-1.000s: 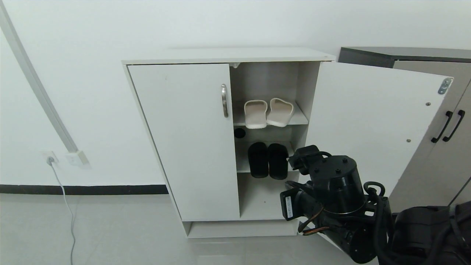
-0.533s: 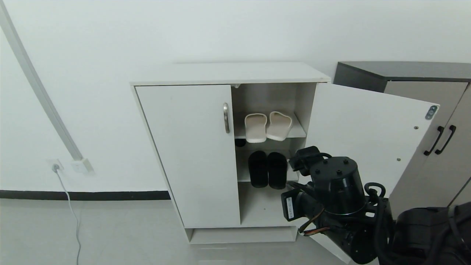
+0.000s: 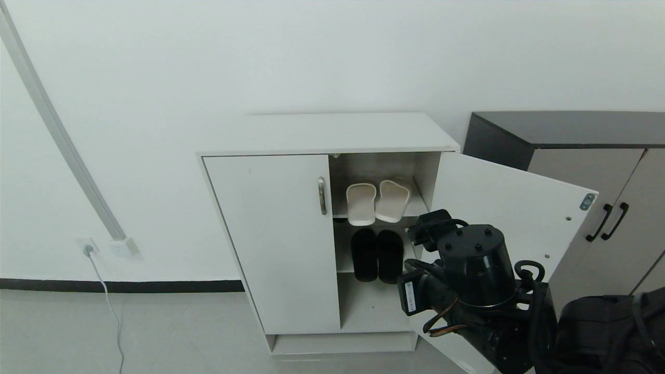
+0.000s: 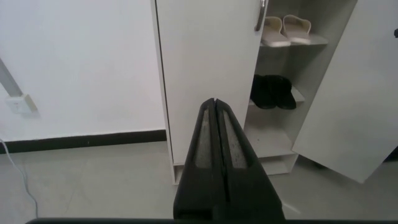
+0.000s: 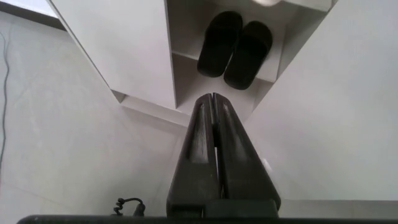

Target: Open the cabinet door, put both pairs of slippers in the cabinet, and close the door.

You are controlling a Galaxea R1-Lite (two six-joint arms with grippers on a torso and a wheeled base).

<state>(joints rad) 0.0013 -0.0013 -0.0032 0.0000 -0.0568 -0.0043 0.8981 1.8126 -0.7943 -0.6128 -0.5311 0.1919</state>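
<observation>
The white cabinet (image 3: 332, 132) has its left door (image 3: 270, 239) closed and its right door (image 3: 509, 218) swung open. Inside, a pair of white slippers (image 3: 376, 202) lies on the upper shelf and a pair of black slippers (image 3: 376, 254) on the shelf below. Both pairs also appear in the left wrist view, white slippers (image 4: 286, 30) above black slippers (image 4: 273, 92). My right arm (image 3: 467, 270) hangs in front of the open door's lower edge. My right gripper (image 5: 213, 99) is shut and holds nothing, below the black slippers (image 5: 235, 45). Well back from the cabinet, facing the closed door, my left gripper (image 4: 214, 102) is shut and holds nothing.
A grey cabinet (image 3: 597, 176) with black handles stands right behind the open door. A wall socket (image 3: 85, 248) with a cable hanging to the floor is at the left. A slanted conduit (image 3: 57, 130) runs up the wall. Bare floor (image 3: 156, 332) lies before the cabinet.
The head camera has moved, so the cabinet now sits lower and smaller in the picture. Doors and slippers keep their places relative to each other.
</observation>
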